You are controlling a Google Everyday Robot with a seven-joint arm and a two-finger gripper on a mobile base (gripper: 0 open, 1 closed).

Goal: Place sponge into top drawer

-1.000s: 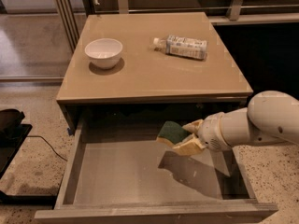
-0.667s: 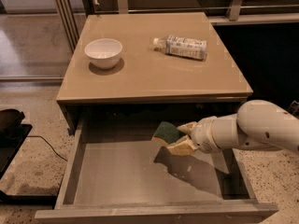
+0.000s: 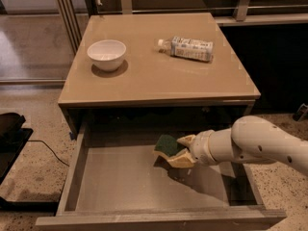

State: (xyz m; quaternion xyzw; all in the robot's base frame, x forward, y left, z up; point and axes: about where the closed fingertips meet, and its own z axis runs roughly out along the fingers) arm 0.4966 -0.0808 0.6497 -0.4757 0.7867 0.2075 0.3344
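Claw point(image 3: 176, 150): inside the open top drawer, toward its back right, reaching in from the right on the white arm point(image 3: 250, 143). Its two tan fingers point(image 3: 186, 140) are pinched onto the sponge, one above and one below.
Sponge point(image 3: 167, 144): gripped at the claw's tip and sticking out to its left. The dark green face is up and tilted, with yellow foam along the lower edge. It looks raised off the drawer floor, with a shadow just beneath.
Top drawer point(image 3: 120, 186): pulled out, grey floor spreading below and left of the claw.
Surface point(image 3: 154, 76): tan cabinet top, above and behind the claw.
Bowl point(image 3: 107, 55): white, upright on the surface, well up and left of the claw.
Bottle point(image 3: 187, 48): white-labelled, lying on its side on the surface, well above the claw.
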